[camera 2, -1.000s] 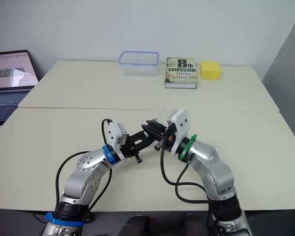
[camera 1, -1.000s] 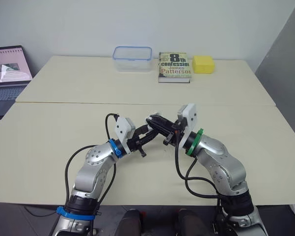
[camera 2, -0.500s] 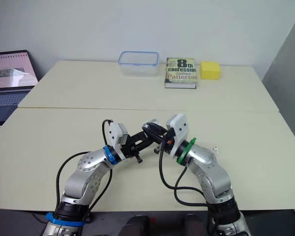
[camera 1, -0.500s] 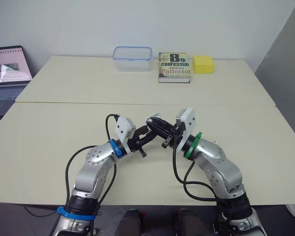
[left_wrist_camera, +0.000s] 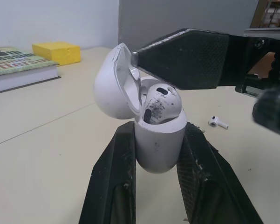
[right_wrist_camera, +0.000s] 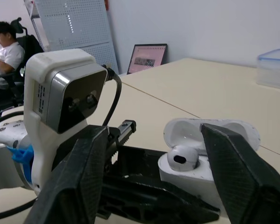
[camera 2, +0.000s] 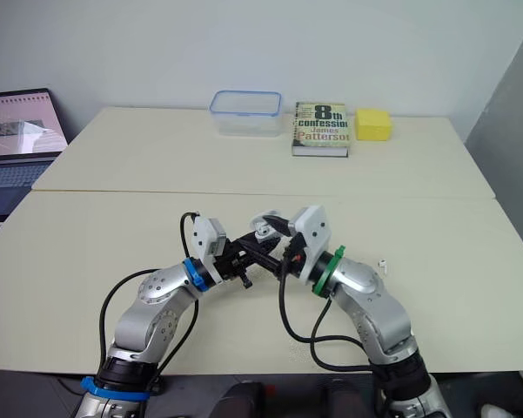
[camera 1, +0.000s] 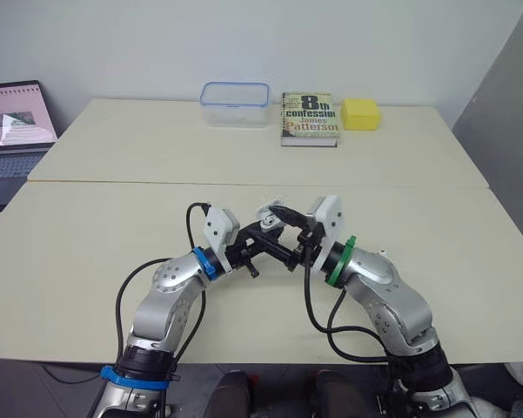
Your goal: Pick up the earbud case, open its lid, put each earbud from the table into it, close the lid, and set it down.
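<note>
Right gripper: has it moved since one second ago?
Yes. The right gripper has shifted slightly towards the robot's left and nearer the robot, away from the thick paperback book.

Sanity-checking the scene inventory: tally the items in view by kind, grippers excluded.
earbud case: 1
earbuds: 2 (one seated in the case, one loose)
book: 1
yellow sponge: 1
clear plastic container: 1
laptop: 1
Total: 7

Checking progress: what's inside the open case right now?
One earbud sits in the case, lid open. Whatever lies behind it inside is hidden, so I can't tell if it's the only one. A second earbud lies on the table.
</note>
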Controlling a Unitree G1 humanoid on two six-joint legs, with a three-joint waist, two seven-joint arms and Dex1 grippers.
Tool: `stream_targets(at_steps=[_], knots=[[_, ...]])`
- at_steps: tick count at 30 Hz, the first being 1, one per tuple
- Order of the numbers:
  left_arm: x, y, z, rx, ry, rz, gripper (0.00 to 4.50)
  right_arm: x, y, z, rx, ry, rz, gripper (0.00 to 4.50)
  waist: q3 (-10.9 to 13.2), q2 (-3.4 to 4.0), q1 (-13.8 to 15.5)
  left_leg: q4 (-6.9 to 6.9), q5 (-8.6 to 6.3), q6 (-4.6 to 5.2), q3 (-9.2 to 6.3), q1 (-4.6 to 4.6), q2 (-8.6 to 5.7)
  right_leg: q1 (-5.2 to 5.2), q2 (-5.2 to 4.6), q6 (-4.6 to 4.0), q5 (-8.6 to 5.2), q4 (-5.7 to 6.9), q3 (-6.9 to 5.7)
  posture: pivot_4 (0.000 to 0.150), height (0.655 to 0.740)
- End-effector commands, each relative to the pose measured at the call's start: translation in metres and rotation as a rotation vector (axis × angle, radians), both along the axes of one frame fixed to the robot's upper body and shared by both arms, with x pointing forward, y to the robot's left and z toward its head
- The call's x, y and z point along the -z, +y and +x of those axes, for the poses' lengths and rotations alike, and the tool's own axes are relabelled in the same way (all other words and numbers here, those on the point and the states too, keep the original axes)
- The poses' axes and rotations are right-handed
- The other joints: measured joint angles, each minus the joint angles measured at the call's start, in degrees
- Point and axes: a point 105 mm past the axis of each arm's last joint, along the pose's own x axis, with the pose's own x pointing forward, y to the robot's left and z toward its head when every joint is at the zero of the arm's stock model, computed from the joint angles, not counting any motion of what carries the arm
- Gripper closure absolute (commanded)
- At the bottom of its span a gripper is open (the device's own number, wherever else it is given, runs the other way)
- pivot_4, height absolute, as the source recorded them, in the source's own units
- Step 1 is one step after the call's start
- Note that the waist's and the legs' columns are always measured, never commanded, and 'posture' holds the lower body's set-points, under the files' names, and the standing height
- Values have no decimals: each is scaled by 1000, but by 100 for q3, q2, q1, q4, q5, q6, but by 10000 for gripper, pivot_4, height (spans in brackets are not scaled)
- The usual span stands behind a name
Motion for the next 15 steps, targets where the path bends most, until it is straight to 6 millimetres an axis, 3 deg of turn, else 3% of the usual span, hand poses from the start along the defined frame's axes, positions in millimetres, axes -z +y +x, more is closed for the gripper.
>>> stream_targets(at_steps=[1,6,10,13,15], knots=[[-15,-1,-1,11,-64,-22,36888,-25,-22,-10,4,-68,15,13163,0,0,2,0,0,0,0,0,0,0,0,0,0,0,0,1500,7377],[-13,-1,-1,15,-60,-16,36888,-39,-66,-23,35,-105,-91,13163,0,0,30,0,0,0,-1,-2,-2,2,-2,20,-12,-4,-1,1500,7377],[-11,0,-1,14,-56,-9,36888,-27,-115,-25,164,-12,-216,13163,0,0,36,0,0,1,0,-3,-2,3,-2,22,-13,-6,-2,1500,7377],[-7,0,-2,18,-50,-1,36888,-9,-153,-27,319,62,-300,7062,0,0,43,0,0,1,3,-3,-2,4,-2,22,-13,-7,-1,1500,7377],[-6,-1,-2,23,-48,2,36888,3,-172,-30,417,99,-343,238,0,0,47,-1,0,1,4,-3,-3,3,-2,23,-14,-7,0,1500,7377]])
